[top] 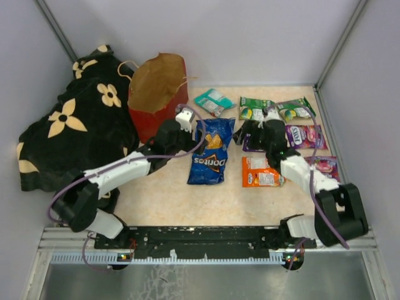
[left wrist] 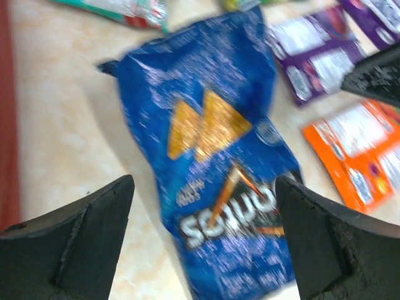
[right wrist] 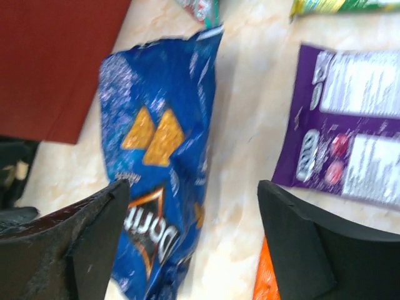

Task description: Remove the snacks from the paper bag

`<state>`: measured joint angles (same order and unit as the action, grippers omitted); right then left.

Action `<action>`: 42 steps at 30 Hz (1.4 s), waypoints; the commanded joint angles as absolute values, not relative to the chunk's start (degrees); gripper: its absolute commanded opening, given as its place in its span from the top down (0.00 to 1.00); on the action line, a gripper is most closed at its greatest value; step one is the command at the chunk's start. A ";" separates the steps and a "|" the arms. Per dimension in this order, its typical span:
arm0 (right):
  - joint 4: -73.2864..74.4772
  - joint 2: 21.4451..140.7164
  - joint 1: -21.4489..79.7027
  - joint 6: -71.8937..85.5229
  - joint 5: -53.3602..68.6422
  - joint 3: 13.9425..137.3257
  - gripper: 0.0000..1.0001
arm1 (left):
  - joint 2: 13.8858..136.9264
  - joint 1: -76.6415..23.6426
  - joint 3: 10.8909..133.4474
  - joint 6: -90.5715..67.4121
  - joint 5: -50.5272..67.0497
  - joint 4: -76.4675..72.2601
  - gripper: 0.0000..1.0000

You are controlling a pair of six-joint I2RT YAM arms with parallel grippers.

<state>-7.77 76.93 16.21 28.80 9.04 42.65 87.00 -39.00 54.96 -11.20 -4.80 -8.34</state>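
Note:
The red paper bag point(top: 156, 94) lies at the back left with its brown inside showing; its red wall shows in the right wrist view point(right wrist: 56, 62). The blue Doritos bag point(top: 209, 153) lies flat mid-table point(left wrist: 212, 137) point(right wrist: 162, 144). The teal packet point(top: 214, 100), green packets point(top: 255, 107), purple packet point(top: 303, 135) point(right wrist: 356, 150), orange packet point(top: 261, 172) point(left wrist: 359, 150) and pink-red packet point(top: 325, 165) lie on the table. My left gripper point(top: 192, 132) point(left wrist: 203, 237) is open and empty above the Doritos bag. My right gripper point(top: 248, 134) point(right wrist: 194, 244) is open and empty between the Doritos bag and a purple packet.
A black blanket with cream flowers point(top: 75, 125) is heaped at the left beside the bag. Grey walls close in the back and both sides. The two grippers sit close together, the left over the Doritos bag and the right beside it.

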 commanded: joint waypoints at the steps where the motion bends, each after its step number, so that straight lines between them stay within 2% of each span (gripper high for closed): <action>1: -13.00 67.83 20.84 33.50 9.27 33.44 0.22 | 82.49 -41.84 45.91 -14.01 2.07 -15.32 0.01; 4: -14.95 63.89 24.68 34.14 12.33 27.92 0.32 | 82.46 -43.32 42.29 -15.13 5.07 -18.90 0.05; 7: -17.96 63.93 25.39 37.12 15.99 23.59 0.49 | 85.11 -43.58 42.02 -16.48 6.52 -20.57 0.09; 8: -18.85 64.75 25.47 37.67 16.80 22.59 0.52 | 86.27 -43.67 42.34 -16.78 7.04 -21.03 0.11; 14: -25.38 70.99 28.74 38.80 20.05 20.22 0.55 | 92.68 -44.35 45.33 -17.56 6.76 -21.67 0.14; 20: -31.71 77.89 30.96 40.76 22.45 20.79 0.68 | 97.03 -44.38 46.29 -18.66 4.65 -20.74 0.16; 25: -31.97 80.36 31.38 41.22 22.81 20.81 0.94 | 99.63 -44.38 46.69 -19.06 2.48 -18.28 0.17; 33: -15.43 66.19 31.38 42.19 15.12 18.51 1.00 | 103.30 -44.38 47.82 -18.26 -2.59 -14.33 0.18; 37: -5.31 56.76 31.40 46.02 8.23 16.22 1.00 | 105.18 -44.34 48.74 -18.61 -5.01 -12.11 0.18; 42: 5.13 51.32 31.42 47.35 0.84 14.92 0.99 | 105.20 -44.38 48.84 -19.07 -6.11 -11.00 0.18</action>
